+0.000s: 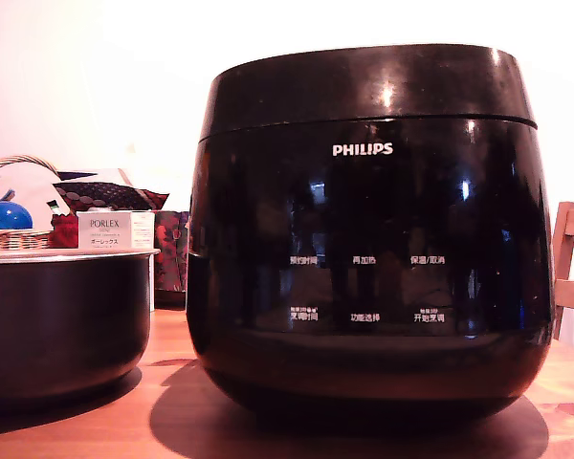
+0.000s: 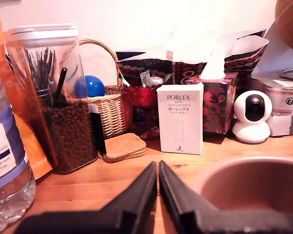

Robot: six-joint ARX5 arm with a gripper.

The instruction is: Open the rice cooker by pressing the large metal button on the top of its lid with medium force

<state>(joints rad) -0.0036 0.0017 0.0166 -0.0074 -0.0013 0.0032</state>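
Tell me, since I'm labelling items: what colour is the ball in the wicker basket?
Blue ball, clearest in the wrist view, inside the wicker basket.

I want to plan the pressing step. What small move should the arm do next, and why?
Probably lift the tool and bring it over the lid. The wrist view shows its tips together low above the wooden table, facing clutter, while the rice cooker is closed in the exterior view.

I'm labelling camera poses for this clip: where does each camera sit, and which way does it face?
Exterior view: low at table height, facing the rice cooker front-on, lid shut; no robot part shows.
Wrist view: on the arm, low over the table, looking past the end effector, fingertips nearly touching, toward the clutter by the wall.
Shared: PORLEX box, wicker basket, blue ball.
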